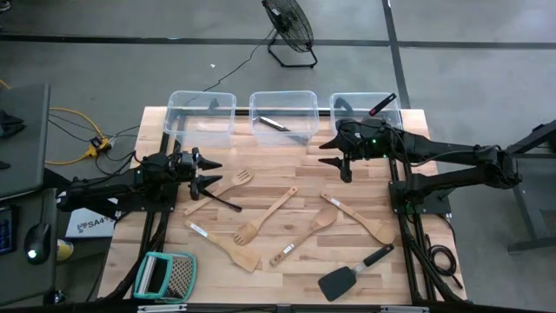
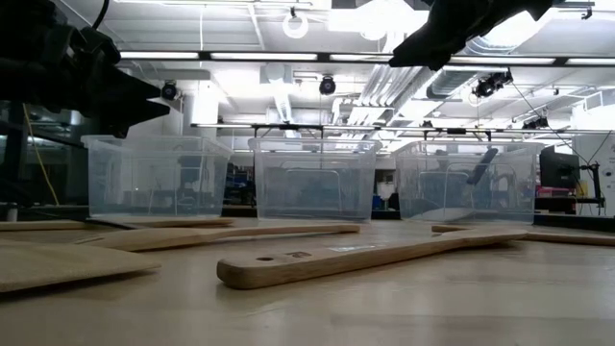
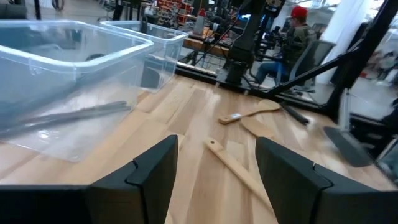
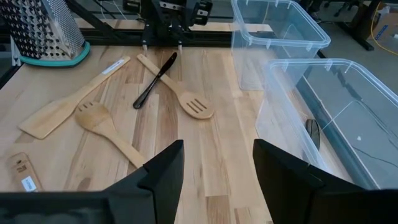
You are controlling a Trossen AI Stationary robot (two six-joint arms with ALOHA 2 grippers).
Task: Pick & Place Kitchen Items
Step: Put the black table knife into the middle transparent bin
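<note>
Several pale wooden utensils lie flat on the wooden table: a slotted spatula (image 1: 229, 184), a spoon (image 1: 265, 217), a flat spatula (image 1: 224, 245) and another spatula (image 1: 360, 220). A thin black utensil (image 1: 217, 199) lies by the slotted spatula, and a black spatula (image 1: 352, 274) near the front edge. My left gripper (image 1: 215, 173) hovers open at the table's left side, with nothing between its fingers (image 3: 155, 171). My right gripper (image 1: 335, 158) hangs open above the table in front of the right bin, its fingers (image 4: 163, 168) also holding nothing.
Three clear bins stand along the far edge: left (image 1: 201, 109), middle (image 1: 284, 110) holding a dark utensil (image 1: 274, 123), right (image 1: 366, 108) holding a black, red-tipped utensil (image 1: 382, 104). A teal-framed grater (image 1: 166, 276) lies at the front left. A person sits beyond the table (image 3: 292, 37).
</note>
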